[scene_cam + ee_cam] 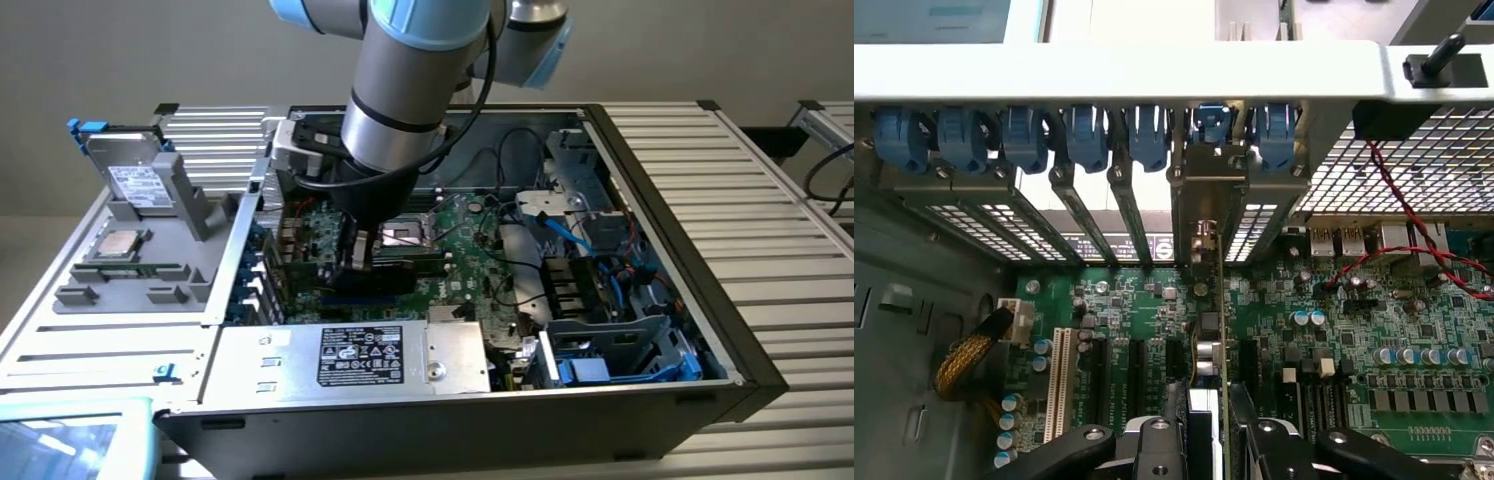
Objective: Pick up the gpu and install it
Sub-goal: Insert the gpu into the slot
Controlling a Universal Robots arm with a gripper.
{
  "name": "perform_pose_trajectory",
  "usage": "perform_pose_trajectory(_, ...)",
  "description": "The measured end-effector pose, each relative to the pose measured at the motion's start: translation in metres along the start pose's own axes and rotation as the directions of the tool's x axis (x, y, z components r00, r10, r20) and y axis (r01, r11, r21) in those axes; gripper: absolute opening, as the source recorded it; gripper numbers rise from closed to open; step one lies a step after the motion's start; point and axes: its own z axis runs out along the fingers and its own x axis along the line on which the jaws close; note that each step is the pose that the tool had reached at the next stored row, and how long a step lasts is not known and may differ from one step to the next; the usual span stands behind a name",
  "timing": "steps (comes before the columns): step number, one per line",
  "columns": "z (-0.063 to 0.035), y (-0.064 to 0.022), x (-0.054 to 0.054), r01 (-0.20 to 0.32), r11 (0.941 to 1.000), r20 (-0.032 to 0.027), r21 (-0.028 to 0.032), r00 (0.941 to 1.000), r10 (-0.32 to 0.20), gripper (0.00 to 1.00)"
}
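1. gripper (1210, 445) closed partway on the gpu (1212, 330), with 1 of its 2 black fingers (1154, 450) pressed to each face of the card.
2. the gpu stands on edge, seen as a thin line running straight out from between the fingers. its metal bracket end is the part farthest from the gripper, up against the rear wall of the computer case (747, 360).
3. that bracket sits in the row of rear slot covers (1069, 200), just under the row of blue clips (1024, 135).
4. the green motherboard (1144, 310) lies directly beneath the gripper and the card. black expansion slots run along either side of the card's lower edge, and a white slot (1061, 370) lies further off to 1 side. whether the card's edge is seated in a slot cannot be told.
5. in the exterior view the arm (400, 90) hangs down into the open case, with the gripper low over the board.
6. the silver power supply (347, 355) sits near the gripper, on the camera's side of it.
7. a grey fixture holding a hard drive (134, 180) and a processor (120, 242) stands outside the case, well apart from the gripper, on the exterior view's left.
8. red wires (1394, 200) and a yellow braided cable (964, 360) lie on opposite sides of the gripper, both clear of the card.
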Motion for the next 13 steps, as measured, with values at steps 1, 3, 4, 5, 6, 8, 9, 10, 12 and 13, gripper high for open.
perform_pose_trajectory(1,0.0002,0.0001,-0.0001,0.0,1.0,0.0,-0.0004,1.0,0.0,0.28)
perform_pose_trajectory(3,0.0002,0.0,-0.0001,0.0,1.0,-0.0001,-0.0001,1.0,0.0,0.28)
perform_pose_trajectory(4,0.0002,0.0,-0.0001,0.0,1.0,0.0,-0.0001,1.0,0.0,0.28)
perform_pose_trajectory(5,0.0002,0.0,-0.0001,0.0,1.0,0.0001,0.0,1.0,0.0,0.28)
perform_pose_trajectory(6,0.0002,0.0,-0.0001,0.0,1.0,0.0001,0.0,1.0,0.0,0.28)
perform_pose_trajectory(8,0.0002,0.0,-0.0001,0.0,1.0,0.0001,0.0,1.0,0.0,0.28)
perform_pose_trajectory(9,0.0002,-0.0001,-0.0001,0.0,1.0,0.0001,0.0,1.0,0.0,0.28)
perform_pose_trajectory(10,0.0002,-0.0001,-0.0001,0.0,1.0,0.0001,0.0,1.0,0.0,0.28)
perform_pose_trajectory(12,0.0001,-0.0001,-0.0002,0.0,1.0,0.0012,-0.0026,1.0,0.0,0.28)
perform_pose_trajectory(13,-0.0004,-0.0001,-0.0002,0.001,1.0,0.0022,-0.009,1.0,-0.001,0.28)
